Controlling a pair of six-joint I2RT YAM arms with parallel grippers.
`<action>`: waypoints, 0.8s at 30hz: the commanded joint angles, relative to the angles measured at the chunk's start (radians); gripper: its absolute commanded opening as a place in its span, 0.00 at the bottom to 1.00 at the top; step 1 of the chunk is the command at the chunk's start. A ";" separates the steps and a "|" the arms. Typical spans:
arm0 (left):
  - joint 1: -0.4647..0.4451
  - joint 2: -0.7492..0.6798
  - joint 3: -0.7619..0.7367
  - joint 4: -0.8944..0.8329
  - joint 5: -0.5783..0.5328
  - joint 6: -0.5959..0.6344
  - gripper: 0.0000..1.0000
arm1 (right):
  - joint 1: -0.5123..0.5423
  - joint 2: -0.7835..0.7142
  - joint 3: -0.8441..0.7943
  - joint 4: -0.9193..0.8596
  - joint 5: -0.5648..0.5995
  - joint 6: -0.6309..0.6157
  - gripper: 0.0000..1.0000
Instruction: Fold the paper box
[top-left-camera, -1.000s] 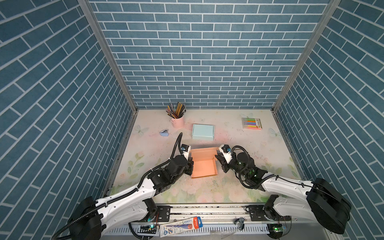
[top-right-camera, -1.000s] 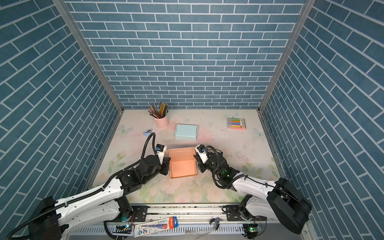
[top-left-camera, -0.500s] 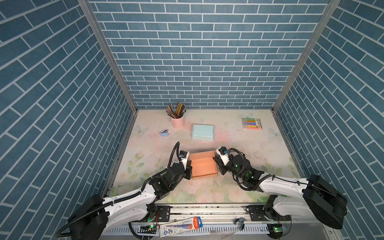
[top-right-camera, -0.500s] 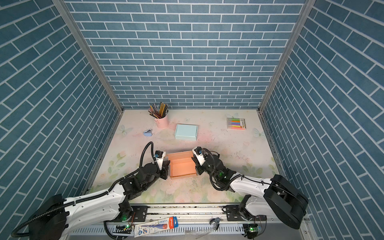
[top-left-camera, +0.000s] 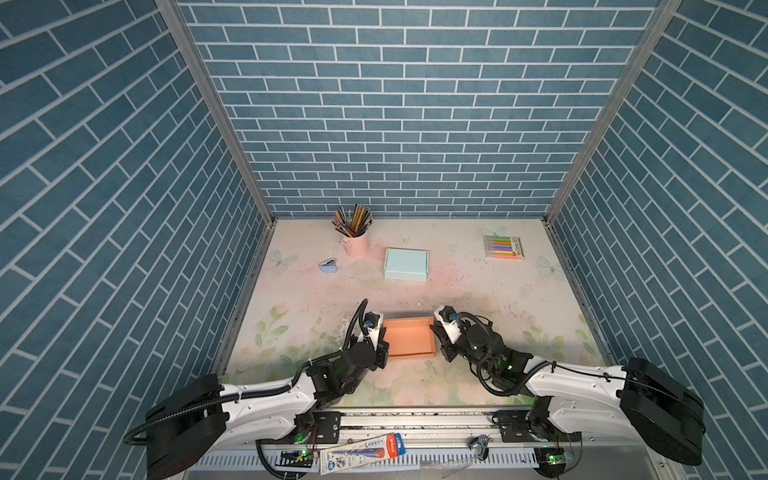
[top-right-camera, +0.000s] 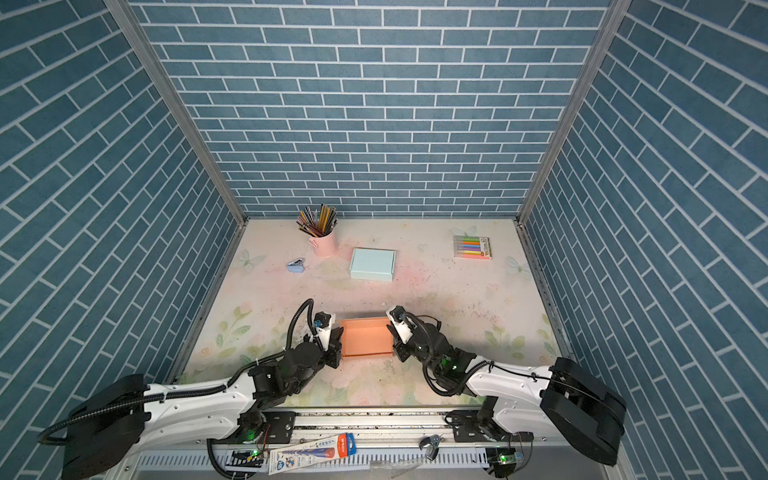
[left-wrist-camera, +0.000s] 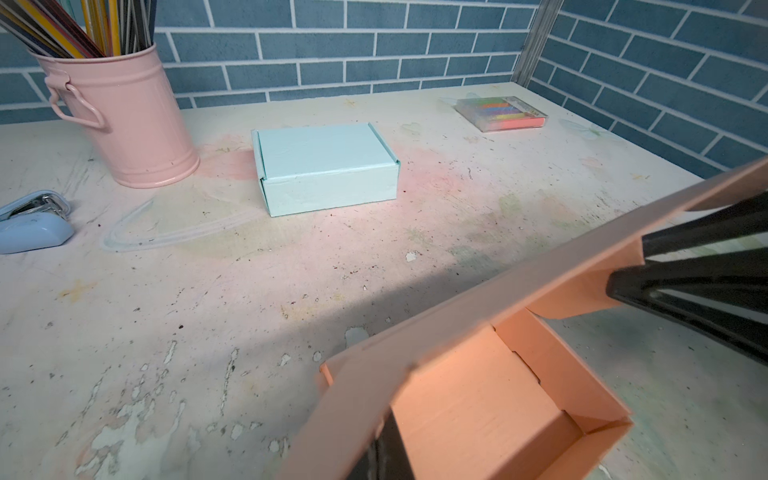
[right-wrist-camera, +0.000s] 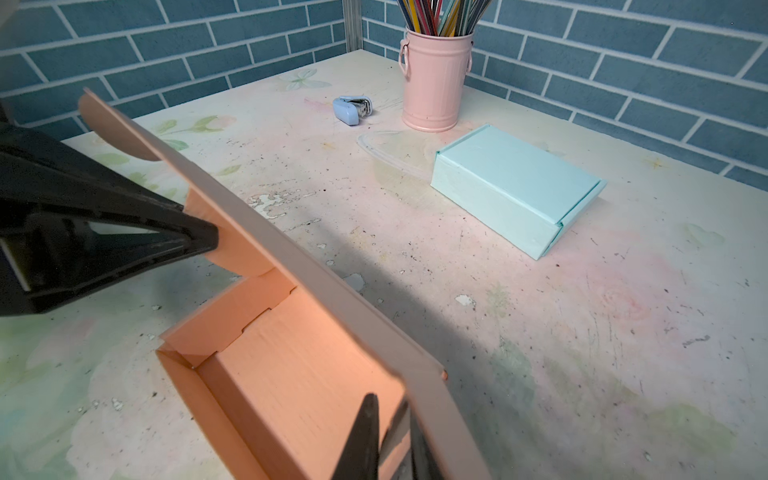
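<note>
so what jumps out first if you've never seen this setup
An orange box sits front centre, the left claw pinching one end of its raised lid and the right claw part open at the other. Behind it lie a closed blue box and a pink pencil cup.

the paper box (left-wrist-camera: 478, 415) between the two grippers is matt orange card, its inner floor faintly ribbed like fine corrugate. the left gripper (right-wrist-camera: 201, 224) and right gripper (left-wrist-camera: 625, 268) have black, mostly matt, plastic-looking fingers. the table (left-wrist-camera: 291, 291) under them is a dull printed surface, scuffed and flaking in pale chips. beyond the left gripper, the teal box (left-wrist-camera: 324, 158) is matt, lightly pebbled card, the pink pail (left-wrist-camera: 137, 124) smooth painted metal with a soft sheen, and the stapler (left-wrist-camera: 33, 237) glossy blue plastic with bright metal. far beyond the right gripper, the marker pack (left-wrist-camera: 503, 114) is clear glossy plastic.
</note>
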 joint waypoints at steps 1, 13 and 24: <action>-0.041 0.032 -0.027 -0.001 -0.021 -0.023 0.00 | 0.018 -0.023 -0.018 0.020 -0.010 0.010 0.16; -0.120 0.097 -0.044 0.031 -0.113 -0.063 0.00 | 0.041 -0.095 -0.093 0.011 0.012 0.052 0.22; -0.121 0.060 -0.054 0.010 -0.103 -0.072 0.00 | 0.042 -0.274 -0.204 0.026 0.030 0.126 0.24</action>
